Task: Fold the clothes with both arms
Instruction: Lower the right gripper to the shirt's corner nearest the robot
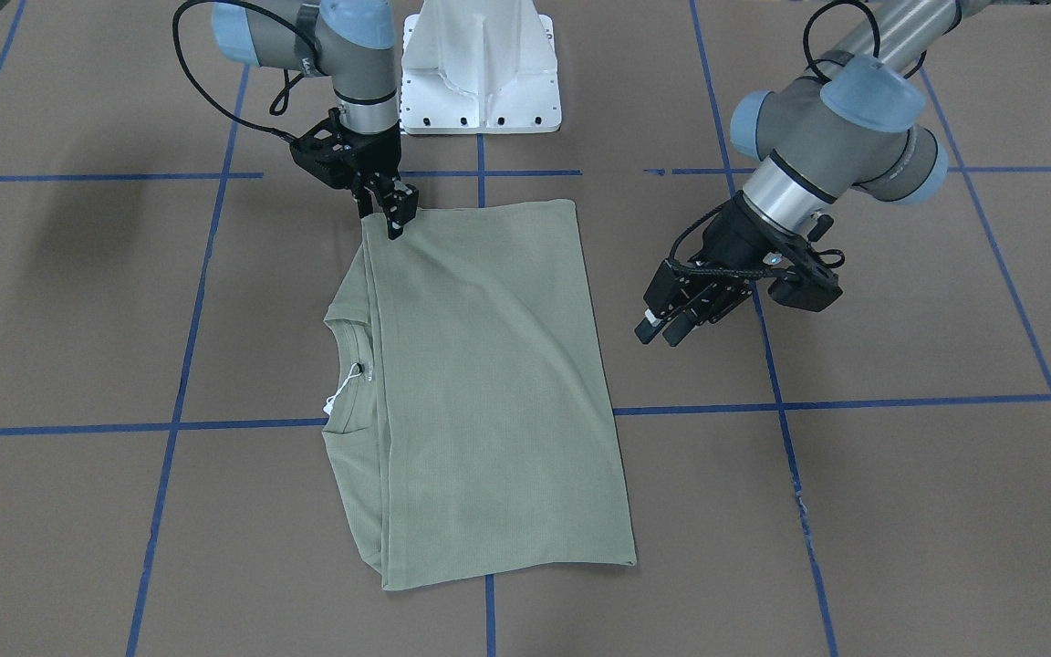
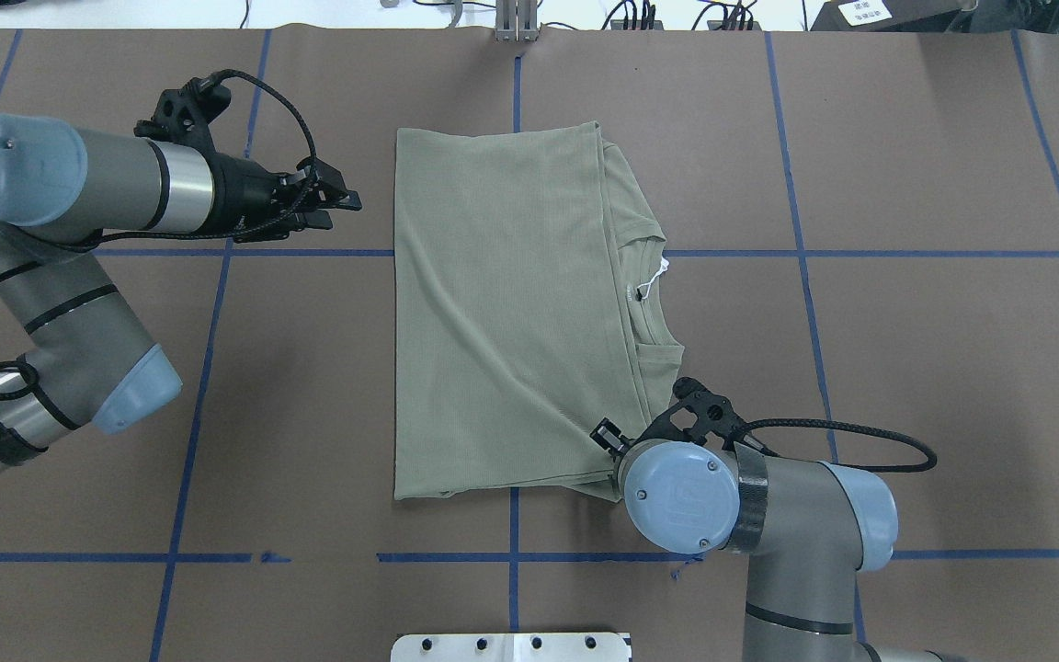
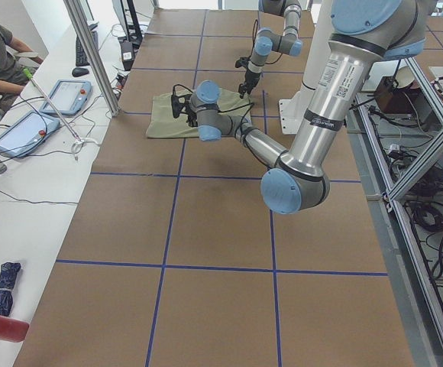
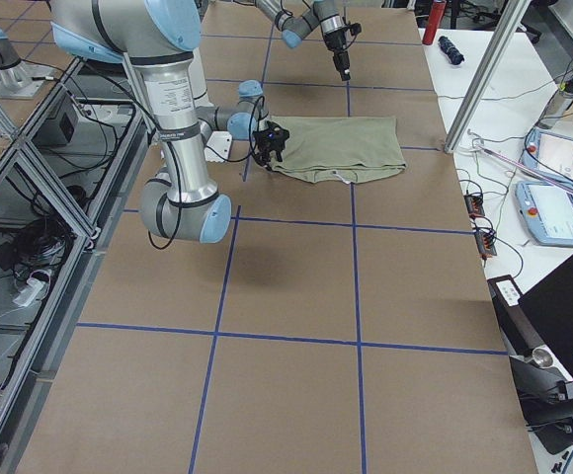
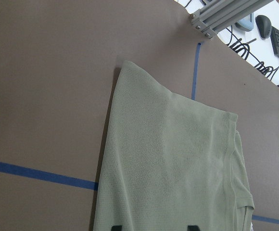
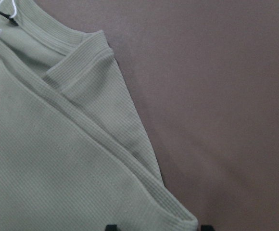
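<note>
2 claws stood open: the right claw over the corner of the shirt nearest the robot, the left claw beside its edge, not touching. Folded flat on the table, it likely needed both corners pinched evenly, then lifted together.

1. The shirt lies folded at the middle of the table, with its collar toward the robot's right.
2. The left gripper is beside the shirt's left edge — apart from it.
3. The right gripper is at the shirt's near right corner.
</note>
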Controlling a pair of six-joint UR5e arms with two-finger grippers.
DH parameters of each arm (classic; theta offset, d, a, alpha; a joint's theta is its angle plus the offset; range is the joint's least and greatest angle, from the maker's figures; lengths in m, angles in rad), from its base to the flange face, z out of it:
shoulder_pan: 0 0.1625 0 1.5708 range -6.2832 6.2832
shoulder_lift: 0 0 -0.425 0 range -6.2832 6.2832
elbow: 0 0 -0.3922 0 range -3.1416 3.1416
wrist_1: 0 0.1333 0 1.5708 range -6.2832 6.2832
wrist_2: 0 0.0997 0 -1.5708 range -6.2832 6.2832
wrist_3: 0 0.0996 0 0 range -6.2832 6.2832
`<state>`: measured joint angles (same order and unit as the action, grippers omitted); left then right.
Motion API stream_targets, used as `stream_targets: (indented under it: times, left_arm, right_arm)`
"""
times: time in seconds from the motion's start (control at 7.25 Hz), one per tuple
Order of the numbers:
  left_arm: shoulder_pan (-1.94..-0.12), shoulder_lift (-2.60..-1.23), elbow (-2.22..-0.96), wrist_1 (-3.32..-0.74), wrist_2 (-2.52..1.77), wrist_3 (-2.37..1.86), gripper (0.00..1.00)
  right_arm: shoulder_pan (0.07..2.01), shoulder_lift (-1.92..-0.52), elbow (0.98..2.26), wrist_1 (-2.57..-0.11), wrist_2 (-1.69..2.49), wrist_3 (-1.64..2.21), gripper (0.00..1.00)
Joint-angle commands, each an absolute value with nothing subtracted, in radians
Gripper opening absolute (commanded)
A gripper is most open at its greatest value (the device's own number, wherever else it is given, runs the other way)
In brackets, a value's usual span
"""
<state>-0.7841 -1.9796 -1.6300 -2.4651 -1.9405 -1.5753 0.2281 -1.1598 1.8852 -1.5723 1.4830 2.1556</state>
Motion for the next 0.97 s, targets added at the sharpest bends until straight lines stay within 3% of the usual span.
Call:
stream_targets:
  times: [0.0,0.14,0.83]
  left_arm:
    - [-0.787,-1.979,-1.631,-2.465,-1.940,-1.575,0.54]
    - [-0.787,-1.979,-1.631,-2.465,-1.940,-1.575,0.54]
    - [-0.787,-1.979,-1.631,-2.465,-1.942,-1.575,0.54]
  right_arm:
    - [0.227,-1.158,1.884,-1.572,1.485,2.157,0.31]
    - [0.229,-1.158,1.887,-1.572,1.488,2.154,0.00]
    - [0.244,-1.160,1.950,-1.581,1.522,2.131,0.00]
